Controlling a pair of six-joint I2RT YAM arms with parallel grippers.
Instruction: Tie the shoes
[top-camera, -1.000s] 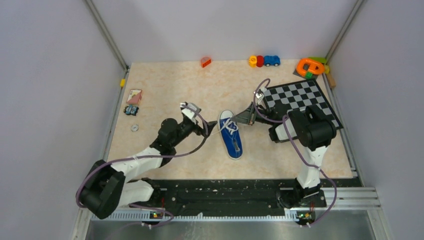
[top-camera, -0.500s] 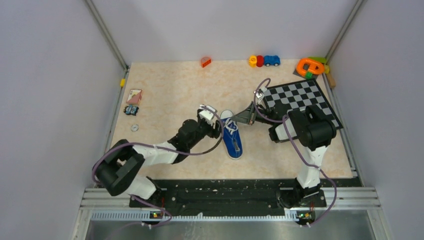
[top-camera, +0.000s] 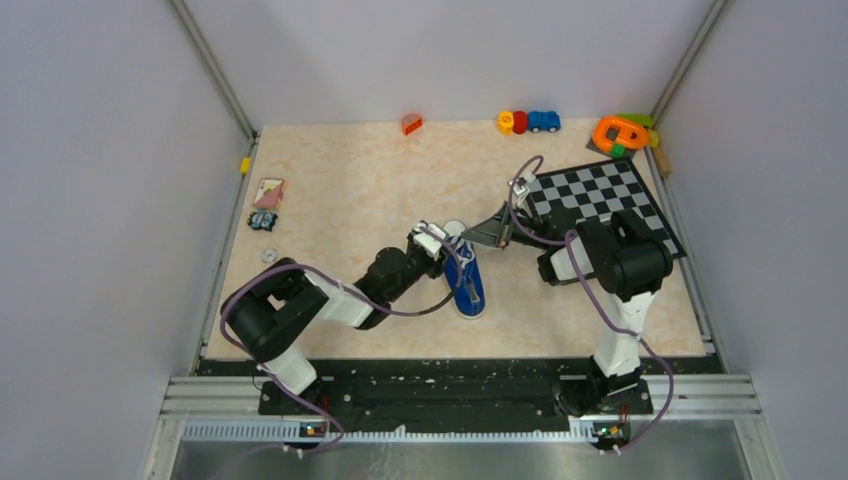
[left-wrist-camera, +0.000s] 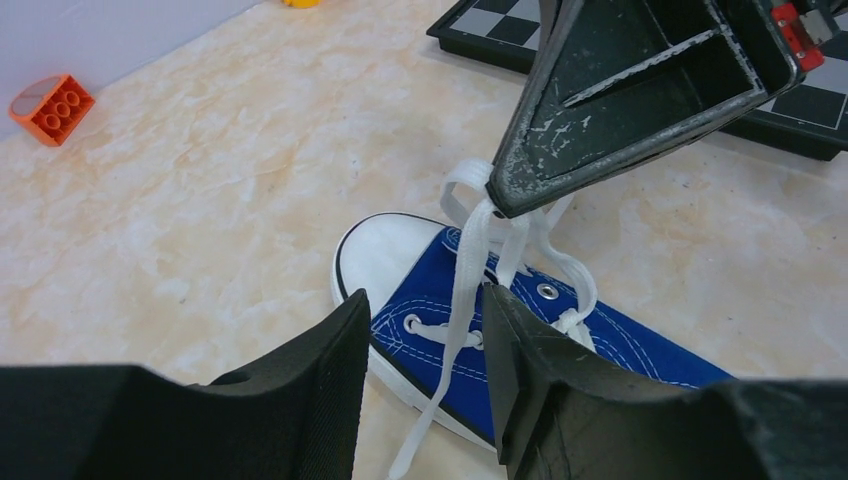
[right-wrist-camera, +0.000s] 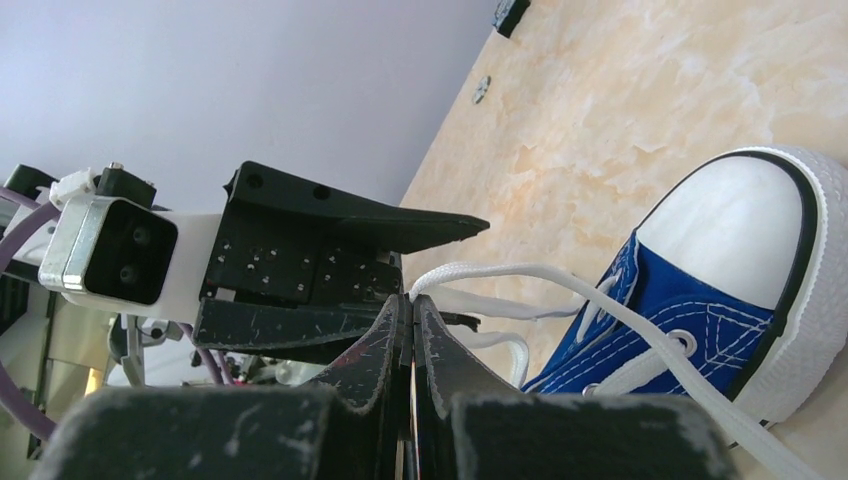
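The blue sneaker (top-camera: 468, 287) lies mid-table, white toe cap pointing away from the arm bases. It also shows in the left wrist view (left-wrist-camera: 610, 345) and the right wrist view (right-wrist-camera: 700, 315). My right gripper (top-camera: 472, 238) is shut on a white lace (right-wrist-camera: 520, 272) and holds it slack above the shoe near the toe; its tip shows in the left wrist view (left-wrist-camera: 497, 205). My left gripper (top-camera: 449, 252) is open at the shoe's left side near the toe. A lace strand (left-wrist-camera: 460, 310) hangs from the right gripper and runs between its fingers (left-wrist-camera: 345, 340), close to the right one.
A checkerboard (top-camera: 600, 195) lies right of the shoe under the right arm. An orange brick (top-camera: 411, 124), small toys with a blue car (top-camera: 528, 122) and an orange ring toy (top-camera: 620, 132) line the far edge. A card (top-camera: 268, 191) and a washer (top-camera: 269, 256) lie at the left.
My left arm has moved a little right and down near the shoe's toe, and its open fingers now straddle the hanging lace. The right gripper and shoe have not moved.
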